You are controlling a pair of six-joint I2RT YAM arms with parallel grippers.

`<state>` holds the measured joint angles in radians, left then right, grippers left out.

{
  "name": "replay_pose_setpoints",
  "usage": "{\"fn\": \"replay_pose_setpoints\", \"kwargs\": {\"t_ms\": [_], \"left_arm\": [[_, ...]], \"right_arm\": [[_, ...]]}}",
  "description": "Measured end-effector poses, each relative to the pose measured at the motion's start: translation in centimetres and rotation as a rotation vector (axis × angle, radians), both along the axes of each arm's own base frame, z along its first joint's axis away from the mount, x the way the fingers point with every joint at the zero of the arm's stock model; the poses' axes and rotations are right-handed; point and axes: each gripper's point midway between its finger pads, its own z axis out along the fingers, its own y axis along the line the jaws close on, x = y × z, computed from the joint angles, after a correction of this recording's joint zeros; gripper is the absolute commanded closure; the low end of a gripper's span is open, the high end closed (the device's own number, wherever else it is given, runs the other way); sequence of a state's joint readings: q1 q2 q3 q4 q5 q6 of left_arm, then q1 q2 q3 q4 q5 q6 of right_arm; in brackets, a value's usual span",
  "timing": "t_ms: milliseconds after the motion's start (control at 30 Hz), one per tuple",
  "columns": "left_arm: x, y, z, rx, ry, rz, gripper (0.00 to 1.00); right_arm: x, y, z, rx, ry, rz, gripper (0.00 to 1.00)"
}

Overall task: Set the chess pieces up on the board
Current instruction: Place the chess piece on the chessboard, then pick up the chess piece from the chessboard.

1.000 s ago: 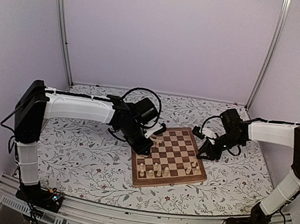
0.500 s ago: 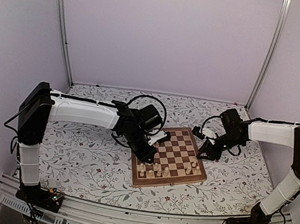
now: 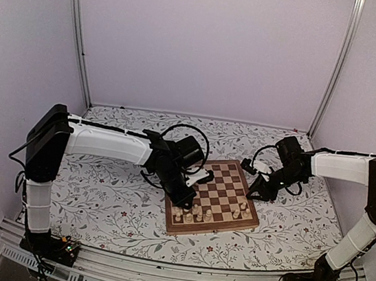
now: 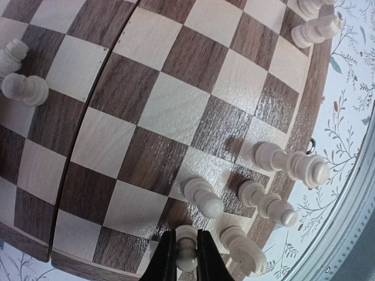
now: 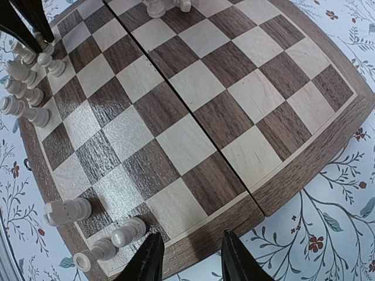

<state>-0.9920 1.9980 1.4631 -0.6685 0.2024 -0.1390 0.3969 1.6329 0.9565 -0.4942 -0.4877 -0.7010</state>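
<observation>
Left arm has shifted slightly over the left side of the board [image 3: 223, 190] and the left gripper [image 3: 186, 199] now sits over its near-left corner. The right one hasn't budged at all. On the left wrist cam, the left gripper [image 4: 186, 234] is pinched tight on a cream piece [image 4: 186, 257], held head-up between the two black fingers just above the squares by the board's [image 4: 176, 111] edge. Can't tell if its base is touching down. A few other chess pieces [image 4: 202, 196] stand just beside it, with more along the same edge [image 3: 192, 214]. The right gripper [image 5: 190, 237] hangs at the board's [image 5: 193, 117] right border, fingers about halfway apart with nothing between them. The board lies mid-table on the floral tabletop [image 3: 111, 200].
</observation>
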Motion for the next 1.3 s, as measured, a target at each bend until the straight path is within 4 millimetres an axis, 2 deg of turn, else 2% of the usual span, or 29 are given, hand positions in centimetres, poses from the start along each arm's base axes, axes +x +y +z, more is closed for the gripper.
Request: {"fn": "replay_pose_setpoints", "kwargs": {"t_ms": [500,733,867,1100,1200,1300], "left_arm": [[-0.1,0.0,-0.7,0.011,0.008,-0.001,0.77],[0.4,0.0,-0.4,0.015,-0.015,0.003,0.69],[1.9,-0.8,1.5,-0.014,-0.089,0.020,0.64],[6.9,-2.7,6.5,-0.069,-0.283,0.120,0.64],[8.4,-3.3,7.0,-0.067,-0.326,0.153,0.63],[9.4,-3.7,5.8,-0.043,-0.336,0.177,0.62]], "right_arm": [[-0.1,-0.1,-0.1,-0.002,0.006,0.000,0.63],[-0.1,-0.1,-0.1,-0.002,0.006,0.000,0.63],[-0.1,-0.1,-0.1,-0.002,0.007,0.000,0.63],[-0.2,-0.1,0.0,-0.003,0.009,0.000,0.63],[-0.2,-0.1,-0.1,-0.004,0.010,0.000,0.63],[-0.2,-0.1,-0.1,-0.005,0.011,0.000,0.63]]}}
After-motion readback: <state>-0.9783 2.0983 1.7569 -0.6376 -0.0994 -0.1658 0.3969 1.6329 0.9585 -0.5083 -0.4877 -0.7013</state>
